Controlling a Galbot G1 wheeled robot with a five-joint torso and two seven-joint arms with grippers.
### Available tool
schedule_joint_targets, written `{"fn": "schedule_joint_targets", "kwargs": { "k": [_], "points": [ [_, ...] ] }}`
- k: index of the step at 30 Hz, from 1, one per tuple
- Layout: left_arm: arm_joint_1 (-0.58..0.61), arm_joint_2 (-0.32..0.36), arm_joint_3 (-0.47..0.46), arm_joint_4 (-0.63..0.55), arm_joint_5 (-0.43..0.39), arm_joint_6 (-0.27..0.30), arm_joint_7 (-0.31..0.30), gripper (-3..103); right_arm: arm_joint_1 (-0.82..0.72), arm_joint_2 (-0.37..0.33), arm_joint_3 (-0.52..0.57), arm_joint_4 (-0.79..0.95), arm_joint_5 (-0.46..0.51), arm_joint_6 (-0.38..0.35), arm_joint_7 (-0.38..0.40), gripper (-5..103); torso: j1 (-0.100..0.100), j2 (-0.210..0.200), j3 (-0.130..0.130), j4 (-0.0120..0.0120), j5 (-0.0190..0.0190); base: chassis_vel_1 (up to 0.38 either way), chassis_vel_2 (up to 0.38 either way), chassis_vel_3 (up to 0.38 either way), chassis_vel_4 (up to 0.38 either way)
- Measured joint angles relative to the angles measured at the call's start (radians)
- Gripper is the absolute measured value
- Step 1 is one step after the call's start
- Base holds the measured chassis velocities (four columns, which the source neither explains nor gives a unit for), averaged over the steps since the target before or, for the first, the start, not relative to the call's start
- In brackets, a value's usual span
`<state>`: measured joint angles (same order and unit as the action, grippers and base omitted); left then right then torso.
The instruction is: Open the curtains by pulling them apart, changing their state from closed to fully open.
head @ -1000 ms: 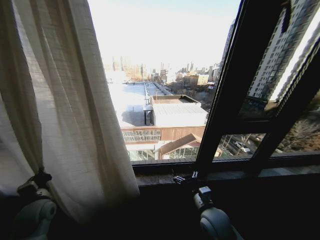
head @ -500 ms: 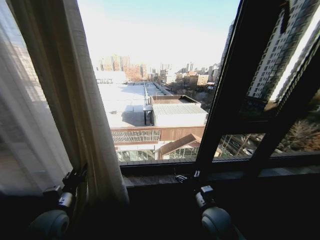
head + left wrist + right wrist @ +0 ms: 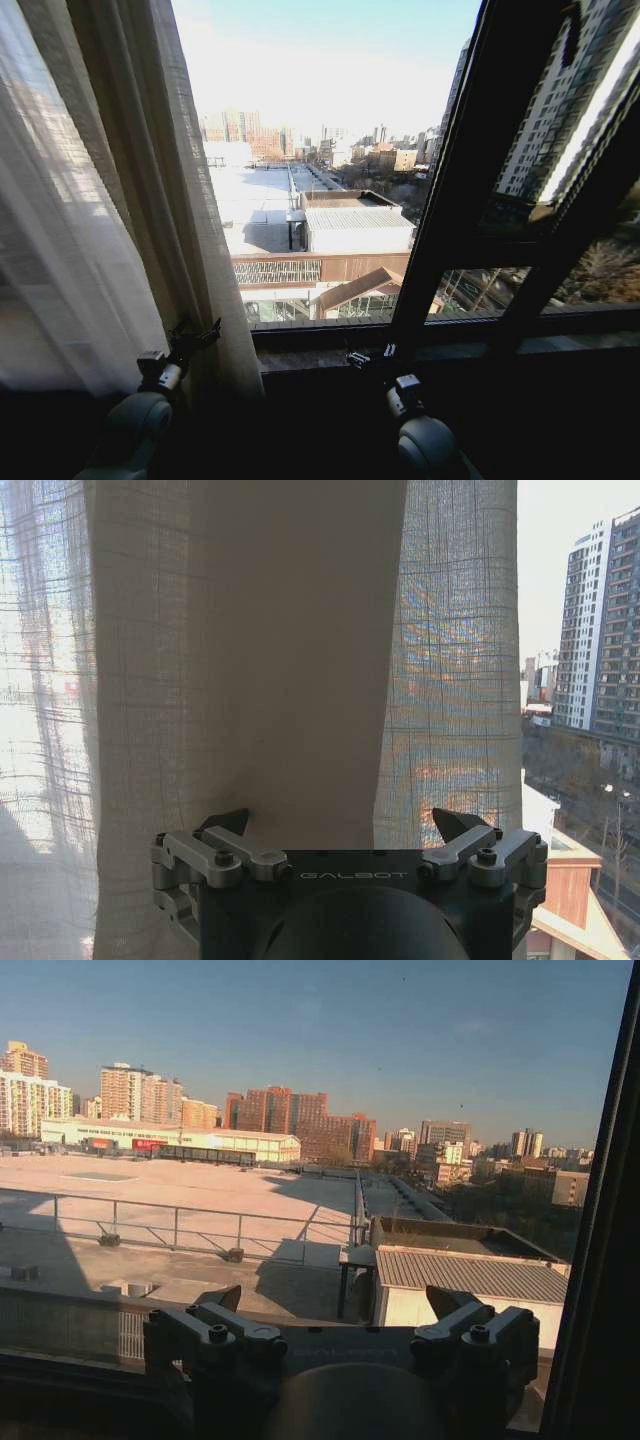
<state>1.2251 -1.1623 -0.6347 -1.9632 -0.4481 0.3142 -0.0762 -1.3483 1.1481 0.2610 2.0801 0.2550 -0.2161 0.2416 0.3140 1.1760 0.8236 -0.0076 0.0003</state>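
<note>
Here the curtains (image 3: 110,190) hang bunched at the left of the window in the head view, a sheer white panel at the far left and denser cream pleats beside it, their lower edge falling to the dark sill (image 3: 330,345). To their right the glass is bare, giving onto rooftops and distant buildings, and a dark window frame bar (image 3: 450,180) slants up through the right half of the view, with further bars crossing beyond it.

The left gripper (image 3: 197,335) sits low at the curtain's inner edge, just beside the pleats near the sill. In the left wrist view the left gripper (image 3: 345,825) has its jaws spread wide, released, with a broad fold of the curtains (image 3: 250,650) directly in front and between the two tips; whether the cloth touches the tips cannot be told, and nothing is clamped.

The right gripper (image 3: 372,357) rests low near the sill at the foot of the slanted bar, well apart from the curtains. In the right wrist view the right gripper (image 3: 335,1305) also has its jaws wide apart, holding nothing, facing the glass.
</note>
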Motion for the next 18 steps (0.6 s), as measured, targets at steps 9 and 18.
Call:
{"fn": "schedule_joint_targets", "kwargs": {
  "k": [9,18],
  "points": [
    [-0.137,-0.008,0.05,0.105,0.045,-0.012,-0.118,101,0.003,0.035,0.004,-0.015,-0.027,0.027,0.001,100,0.0,0.0,0.0,-0.0001,0.0,0.0,0.0,0.0,0.0],
    [-0.166,-0.003,0.068,0.133,0.047,-0.001,-0.219,66,-0.006,0.065,0.017,0.001,-0.046,0.043,0.002,100,0.0,0.0,0.0,0.0,-0.0001,0.0,0.0,0.0,0.0]
  ]
}}
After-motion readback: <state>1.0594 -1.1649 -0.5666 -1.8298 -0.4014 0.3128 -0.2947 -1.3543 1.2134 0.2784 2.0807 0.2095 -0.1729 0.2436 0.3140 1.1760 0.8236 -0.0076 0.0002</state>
